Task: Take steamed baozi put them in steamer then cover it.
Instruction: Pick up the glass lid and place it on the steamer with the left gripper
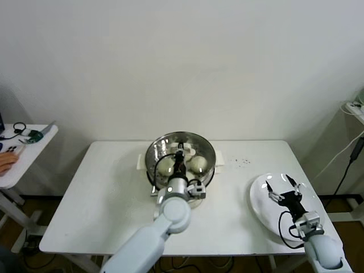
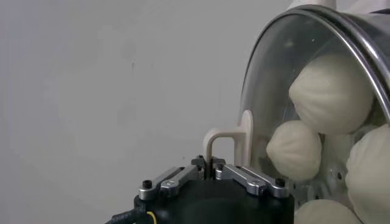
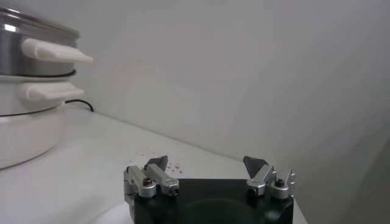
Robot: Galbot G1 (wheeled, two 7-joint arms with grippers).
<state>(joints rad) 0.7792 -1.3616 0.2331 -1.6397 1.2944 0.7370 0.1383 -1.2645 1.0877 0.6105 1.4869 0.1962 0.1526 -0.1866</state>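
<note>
White table (image 1: 114,193) against a pale wall, with the round shiny stainless-steel steamer basket (image 1: 156,149) on its white electric pot base near the table's far middle. The round clear glass cover with metal rim (image 2: 317,67) sits over the steamer; in the left wrist view its white bar handle (image 2: 228,143) is pinched between the closed jaws of the left gripper (image 2: 212,169), which hovers directly above the pot. Pleated cream-white domed baozi buns (image 2: 332,91) are visible through the glass, inside the basket; four can be made out, packed close together. The right gripper (image 1: 284,187) rests over a flat white plate (image 1: 259,202) near the table's right edge, jaws spread wide, holding nothing.
</note>
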